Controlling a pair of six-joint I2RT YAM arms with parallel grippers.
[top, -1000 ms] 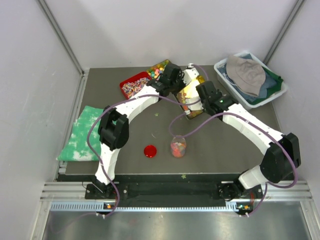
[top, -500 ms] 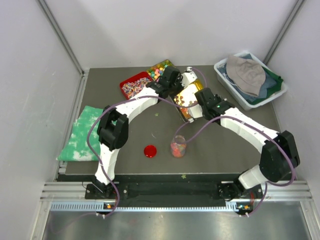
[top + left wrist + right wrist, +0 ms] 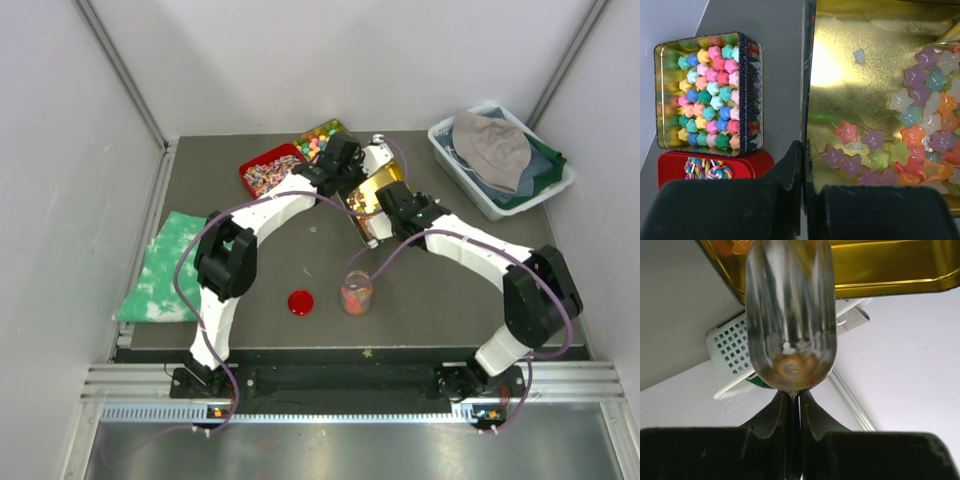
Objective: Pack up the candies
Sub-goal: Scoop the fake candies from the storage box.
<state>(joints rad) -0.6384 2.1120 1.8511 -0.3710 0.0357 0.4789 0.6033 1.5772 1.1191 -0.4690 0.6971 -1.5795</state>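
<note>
The candies (image 3: 912,135) are glossy star-shaped jelly pieces heaped in the right part of a gold tin (image 3: 865,60). My left gripper (image 3: 803,150) is shut on the tin's left wall, one finger on each side. My right gripper (image 3: 794,396) is shut on the thin handle of a metal scoop (image 3: 790,315). The scoop's bowl holds no candies, and its mouth reaches past the rim into the tilted gold tin (image 3: 890,270). In the top view both grippers meet at the gold tin (image 3: 368,198). Nearer the front stands a clear jar (image 3: 356,293) part full of candies.
A red lid (image 3: 300,302) lies left of the jar. Behind the gold tin sit a dark tin of pastel sweets (image 3: 710,95) and a red tray of striped wrapped sweets (image 3: 268,170). A white basket of clothes (image 3: 500,155) is back right, a green cloth (image 3: 170,265) at the left edge.
My right arm has moved down and turned the scoop a little at the gold tin. The tin now shows narrower from above. My left arm has hardly moved.
</note>
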